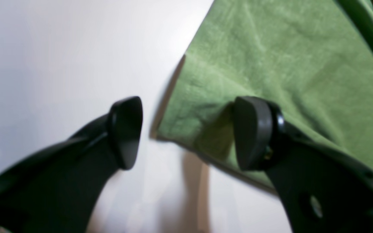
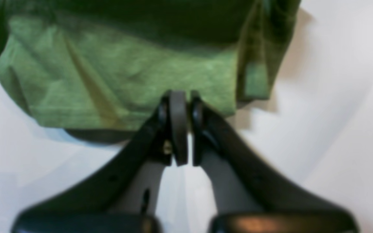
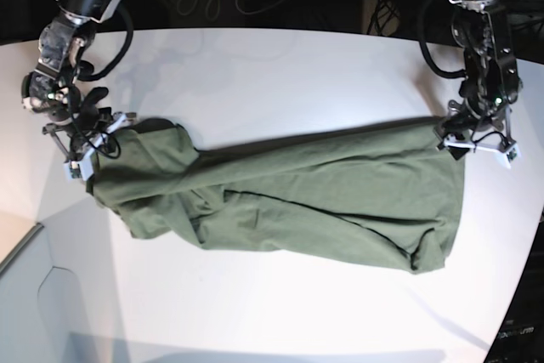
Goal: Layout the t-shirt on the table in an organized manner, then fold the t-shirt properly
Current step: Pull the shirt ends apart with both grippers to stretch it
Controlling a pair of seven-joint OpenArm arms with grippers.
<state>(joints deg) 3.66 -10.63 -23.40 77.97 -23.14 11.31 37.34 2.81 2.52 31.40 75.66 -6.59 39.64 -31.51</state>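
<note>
**Shirt stretched between my two grippers**

The t-shirt point(image 3: 289, 197) lies in a long, wrinkled band across the middle of the table point(image 3: 280, 74), running from nine o'clock to three o'clock. My right gripper point(image 2: 179, 127) is pinched together at the shirt's hem; whether cloth is caught, I cannot tell. My left gripper point(image 1: 186, 132) stands spread, one finger point(image 1: 253, 132) over the cloth's corner.

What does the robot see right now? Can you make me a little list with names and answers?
shirt: green t-shirt, crumpled and bunched, stretched across the table
table: white table
left gripper: left gripper, open, one finger over the shirt's corner, the other over bare table
right gripper: right gripper, shut at the shirt's edge; whether it pinches cloth is unclear
folded yet: no
</note>
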